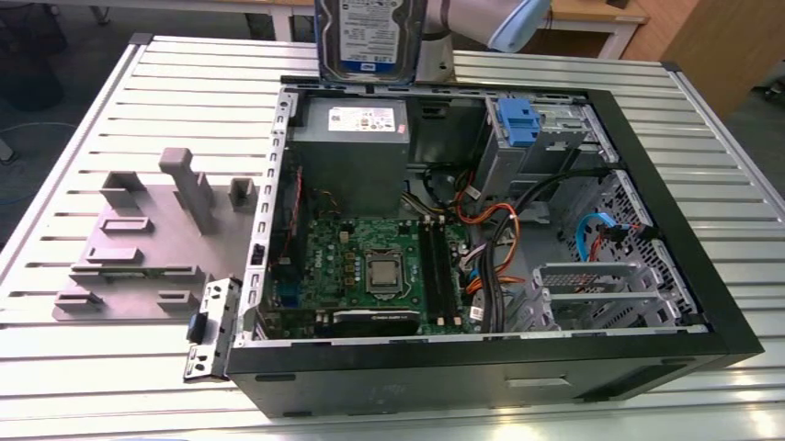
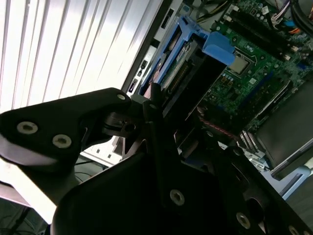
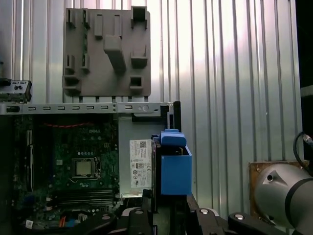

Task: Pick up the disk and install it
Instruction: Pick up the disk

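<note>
The flat silver-grey hard disk in its blue plastic carrier [image 1: 368,35] is up in the air, standing upright over the edge of the open black computer case [image 1: 491,367] — just above the grey metal power-supply box [image 1: 356,129] in the exterior view. In the first wrist view the black gripper [image 3: 168,201] has its jaws closed narrow on the disk — gripping it. The case lies on a slatted metal table [image 1: 110,386].

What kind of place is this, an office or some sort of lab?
Probably a robotics lab or test bench: an open computer case sits on a slatted metal table, a grey fixture plate lies beside it, and a robot arm holds a disk over it.
</note>
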Controlling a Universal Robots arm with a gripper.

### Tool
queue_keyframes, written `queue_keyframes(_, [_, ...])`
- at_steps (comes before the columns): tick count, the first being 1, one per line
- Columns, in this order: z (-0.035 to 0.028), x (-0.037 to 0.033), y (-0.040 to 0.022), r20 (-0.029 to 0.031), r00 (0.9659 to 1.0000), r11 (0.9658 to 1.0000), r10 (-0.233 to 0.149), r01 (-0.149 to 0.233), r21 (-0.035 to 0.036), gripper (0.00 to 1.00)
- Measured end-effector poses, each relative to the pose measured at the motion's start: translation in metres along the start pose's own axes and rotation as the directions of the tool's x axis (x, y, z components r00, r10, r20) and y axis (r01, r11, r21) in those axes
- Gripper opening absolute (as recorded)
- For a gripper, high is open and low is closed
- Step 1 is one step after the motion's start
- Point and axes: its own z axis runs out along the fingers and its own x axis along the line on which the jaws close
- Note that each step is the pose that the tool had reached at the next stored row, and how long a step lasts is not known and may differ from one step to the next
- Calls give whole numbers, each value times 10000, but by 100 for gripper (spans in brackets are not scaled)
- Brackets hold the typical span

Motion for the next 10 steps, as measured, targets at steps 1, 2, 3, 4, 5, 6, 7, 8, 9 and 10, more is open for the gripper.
queue_keyframes(1, [-1,-3,-31,0,10000,10000,-1,1,0,35])
queue_keyframes(2, [-1,-5,-61,1,10000,10000,0,0,0,35])
queue_keyframes(3, [-3,-11,-122,-1,10000,10000,1,-1,-1,35])
queue_keyframes(4, [-3,-13,-153,0,10000,10000,-1,1,0,35])
queue_keyframes(5, [-4,-18,-215,0,10000,10000,0,0,0,35])
queue_keyframes(6, [-5,-21,-248,0,10000,10000,1,-1,0,35])
queue_keyframes(7, [-6,-23,-281,-1,10000,10000,0,0,0,35])
queue_keyframes(8, [-6,-26,-313,0,10000,10000,-2,2,0,35])
queue_keyframes(9, [-6,-28,-344,0,10000,10000,0,0,0,35])
queue_keyframes(10, [-7,-31,-376,0,10000,10000,0,0,0,35])
